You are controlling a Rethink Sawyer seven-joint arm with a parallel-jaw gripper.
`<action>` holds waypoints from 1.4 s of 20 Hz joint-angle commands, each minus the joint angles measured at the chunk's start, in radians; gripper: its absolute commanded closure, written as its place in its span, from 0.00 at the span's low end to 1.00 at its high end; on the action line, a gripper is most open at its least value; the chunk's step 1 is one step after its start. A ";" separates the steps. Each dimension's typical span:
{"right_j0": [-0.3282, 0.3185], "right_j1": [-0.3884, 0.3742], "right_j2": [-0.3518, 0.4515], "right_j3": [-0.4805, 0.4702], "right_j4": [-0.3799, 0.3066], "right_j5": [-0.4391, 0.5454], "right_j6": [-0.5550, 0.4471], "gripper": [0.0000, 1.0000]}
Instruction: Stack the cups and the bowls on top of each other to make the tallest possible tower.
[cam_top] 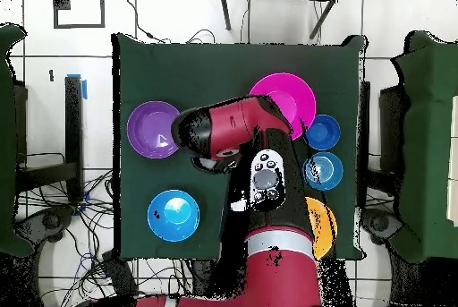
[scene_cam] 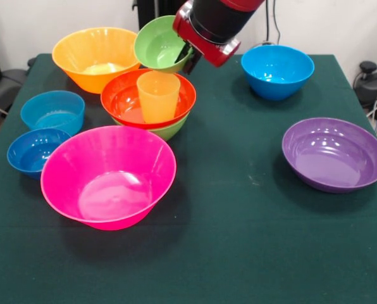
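Note:
My gripper (scene_cam: 185, 57) is shut on the rim of the small green bowl (scene_cam: 160, 42) and holds it tilted in the air, just above and behind the yellow cup (scene_cam: 157, 95). The cup stands upright inside the red-orange bowl (scene_cam: 122, 95), which is nested in the medium green bowl (scene_cam: 170, 131); together they form the tower. In the overhead view the arm (cam_top: 237, 129) hides the tower and the gripper.
Large pink bowl (scene_cam: 107, 175) (cam_top: 291, 98) in front of the tower. Orange bowl (scene_cam: 95, 57) (cam_top: 320, 225) behind left. Light-blue bowl (scene_cam: 52, 111) (cam_top: 323, 170) and dark blue bowl (scene_cam: 35, 151) (cam_top: 323, 131) at left. Blue bowl (scene_cam: 277, 70) (cam_top: 173, 214) and purple bowl (scene_cam: 334, 154) (cam_top: 154, 129) at right.

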 commanded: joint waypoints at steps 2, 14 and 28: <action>-0.017 0.004 0.103 -0.054 0.004 0.059 -0.206 1.00; 0.014 0.007 0.066 -0.045 -0.028 0.023 -0.127 1.00; 0.076 0.012 -0.019 0.022 -0.085 -0.130 -0.005 1.00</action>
